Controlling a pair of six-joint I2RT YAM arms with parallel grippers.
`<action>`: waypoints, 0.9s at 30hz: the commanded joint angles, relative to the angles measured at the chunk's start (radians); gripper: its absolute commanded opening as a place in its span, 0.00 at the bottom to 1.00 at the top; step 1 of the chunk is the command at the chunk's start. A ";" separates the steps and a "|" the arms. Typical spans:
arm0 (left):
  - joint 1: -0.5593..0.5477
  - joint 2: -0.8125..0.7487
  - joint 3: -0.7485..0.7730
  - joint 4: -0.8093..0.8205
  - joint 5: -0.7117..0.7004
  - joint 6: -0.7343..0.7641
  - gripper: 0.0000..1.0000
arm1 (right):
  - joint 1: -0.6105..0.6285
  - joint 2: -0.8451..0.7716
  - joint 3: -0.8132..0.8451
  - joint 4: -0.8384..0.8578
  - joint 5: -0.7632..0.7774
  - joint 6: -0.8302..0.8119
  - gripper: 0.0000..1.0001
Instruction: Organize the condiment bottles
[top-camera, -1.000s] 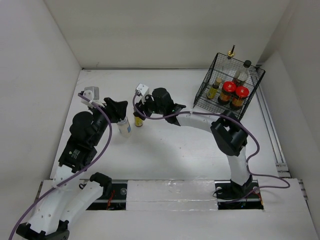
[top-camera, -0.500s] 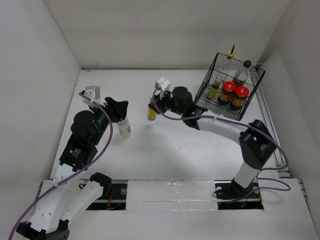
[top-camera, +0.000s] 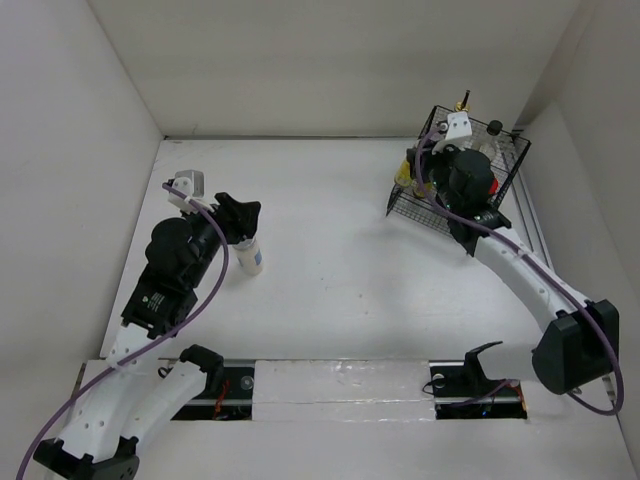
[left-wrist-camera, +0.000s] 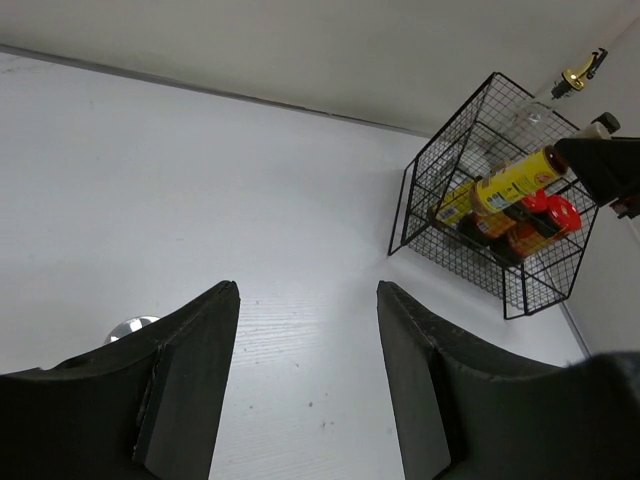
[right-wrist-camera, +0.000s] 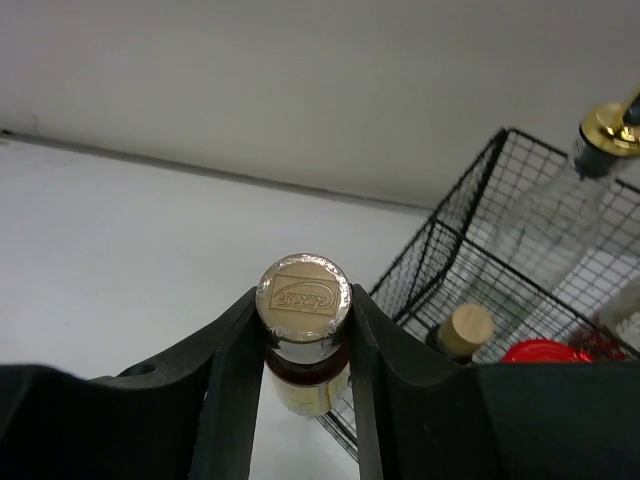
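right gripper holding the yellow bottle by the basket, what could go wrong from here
The right gripper holds the yellow bottle just under its cap at the rim of the basket; lowered here, its base might catch the wire.
The basket is crowded: a cork-topped bottle and a red lid sit just inside, so it could knock them.
The left gripper is open close by the white bottle and might tip it.

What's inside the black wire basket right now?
A small yellow bottle, two red-lidded jars, a clear black-capped bottle and the tall gold-spouted bottle. The right hand, holding a second yellow bottle, covers part of the basket from above.
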 joint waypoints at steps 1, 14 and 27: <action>0.003 0.001 -0.005 0.035 0.013 0.003 0.53 | -0.063 -0.006 0.010 0.031 -0.005 0.036 0.13; 0.003 -0.008 -0.005 0.035 0.013 0.003 0.53 | -0.117 0.196 -0.019 0.030 0.019 0.094 0.12; 0.003 -0.008 -0.005 0.035 0.013 0.003 0.54 | -0.117 0.148 -0.039 0.031 0.047 0.094 0.79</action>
